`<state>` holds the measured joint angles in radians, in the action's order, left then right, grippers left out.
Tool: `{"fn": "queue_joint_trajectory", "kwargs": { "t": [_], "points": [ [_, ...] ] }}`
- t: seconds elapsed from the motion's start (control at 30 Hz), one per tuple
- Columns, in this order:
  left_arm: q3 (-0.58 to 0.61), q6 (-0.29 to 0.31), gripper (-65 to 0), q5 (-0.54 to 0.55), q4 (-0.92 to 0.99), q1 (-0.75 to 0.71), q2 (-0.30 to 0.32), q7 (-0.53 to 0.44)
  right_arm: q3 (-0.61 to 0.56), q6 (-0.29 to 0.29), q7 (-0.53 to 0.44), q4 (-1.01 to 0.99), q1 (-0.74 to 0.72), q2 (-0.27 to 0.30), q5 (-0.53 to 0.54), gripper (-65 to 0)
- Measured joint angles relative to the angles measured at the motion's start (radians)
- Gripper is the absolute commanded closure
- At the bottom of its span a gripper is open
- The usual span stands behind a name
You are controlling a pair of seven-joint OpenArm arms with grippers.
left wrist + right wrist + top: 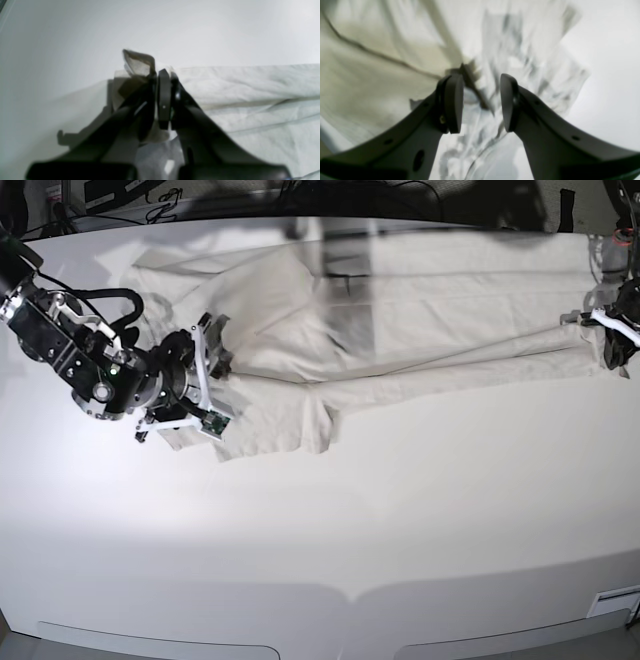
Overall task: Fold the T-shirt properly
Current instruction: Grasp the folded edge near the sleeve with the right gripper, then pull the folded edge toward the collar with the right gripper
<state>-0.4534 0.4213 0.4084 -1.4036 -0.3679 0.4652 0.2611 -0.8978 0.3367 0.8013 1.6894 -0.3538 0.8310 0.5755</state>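
Note:
The pale beige T-shirt lies stretched across the far half of the white table, with a folded flap hanging toward the front at the left-middle. My left gripper at the far right edge is shut on an edge of the shirt. In the left wrist view the left gripper pinches a small fold of the cloth. My right gripper is over the shirt's left part. In the right wrist view the right gripper is open with blurred wrinkled cloth under and between the fingers.
Dark cables and equipment run along the back edge of the table. The table's front rim curves along the bottom. A small white label sits at the front right corner.

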Motion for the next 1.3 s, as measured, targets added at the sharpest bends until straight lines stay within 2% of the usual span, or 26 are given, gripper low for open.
{"fn": "queue_joint_trajectory", "kwargs": {
  "t": [0.13, 0.27, 0.53, 0.8, 1.07, 1.13, 1.23, 1.3],
  "points": [
    [0.000, 0.000, 0.0, 0.003, 0.000, 0.003, 0.000, -0.004, 0.001, 0.000, -0.030, 0.000, 0.035, 0.016, -0.068, -24.9],
    [0.000, 0.000, 0.0, 0.003, 0.000, 0.003, 0.000, -0.004, 0.000, 0.000, -0.114, -0.026, 0.053, 0.009, -0.114, -24.9],
    [0.000, 0.000, 0.0, 0.003, 0.000, 0.002, 0.000, -0.004, 0.000, -0.007, -0.148, -0.107, 0.055, 0.010, -0.177, -24.9],
    [0.000, 0.000, 0.0, 0.003, 0.000, 0.003, 0.000, -0.015, 0.001, -0.027, -0.162, -0.107, 0.038, -0.002, -0.181, -24.6],
    [0.000, 0.000, 0.0, 0.003, 0.000, 0.002, 0.000, -0.015, 0.001, -0.026, -0.172, -0.107, 0.041, -0.067, -0.180, -1.0],
    [0.000, 0.000, 0.0, 0.003, 0.000, 0.003, 0.000, -0.015, 0.001, -0.048, -0.159, -0.107, 0.041, -0.069, -0.180, 0.0],
    [0.000, 0.000, 0.0, 0.003, 0.000, 0.003, 0.000, -0.015, 0.001, -0.148, -0.146, -0.107, 0.038, -0.068, -0.180, 0.0],
    [0.000, 0.000, 0.0, 0.003, 0.000, 0.003, 0.000, -0.016, 0.001, -0.161, -0.146, -0.102, 0.026, -0.063, -0.179, 0.0]
  ]
}}
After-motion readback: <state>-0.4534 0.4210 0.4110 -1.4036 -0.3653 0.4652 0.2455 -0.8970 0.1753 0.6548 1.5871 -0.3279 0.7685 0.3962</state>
